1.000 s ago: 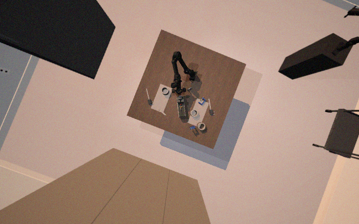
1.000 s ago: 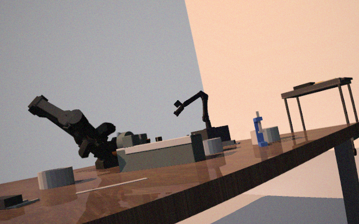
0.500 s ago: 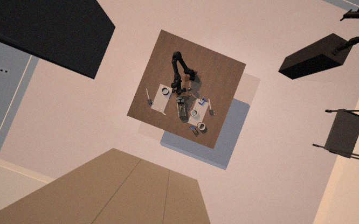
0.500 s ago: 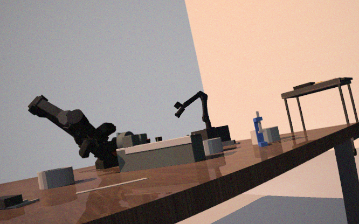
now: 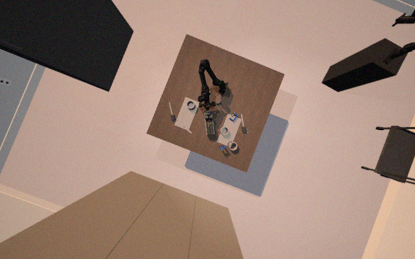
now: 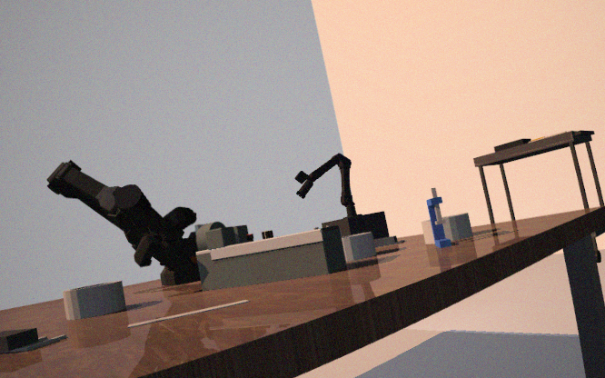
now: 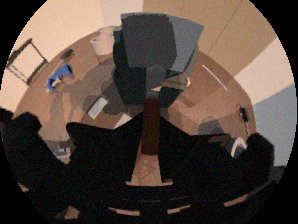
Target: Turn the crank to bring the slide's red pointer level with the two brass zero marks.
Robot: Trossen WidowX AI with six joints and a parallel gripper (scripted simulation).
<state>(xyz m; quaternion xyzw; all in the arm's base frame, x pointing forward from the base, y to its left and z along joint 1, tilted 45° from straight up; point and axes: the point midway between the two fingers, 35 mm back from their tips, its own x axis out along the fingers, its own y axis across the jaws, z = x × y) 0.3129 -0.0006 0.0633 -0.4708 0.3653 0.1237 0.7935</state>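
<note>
The machine (image 5: 211,130) (image 6: 267,266) is a long grey-green box with a slide on top; its dark end housing (image 7: 149,40) fills the top of the wrist view. The crank's brown-red handle (image 7: 151,131) points down the wrist view from a grey hub (image 7: 155,75). My gripper (image 7: 149,115) (image 5: 207,106) is shut on the handle, one black finger on each side, at the machine's near end. The red pointer (image 5: 209,121) is a tiny spot on the slide. The brass zero marks are too small to make out, so its level against them cannot be told.
A pale sheet (image 5: 185,119) with a round cup (image 5: 190,104) lies left of the machine. On the right are another cup (image 5: 224,130), a blue clamp (image 5: 233,117) (image 6: 438,223) (image 7: 59,77), a ring-like cup (image 5: 232,145) and a blue and dark tool (image 5: 224,150).
</note>
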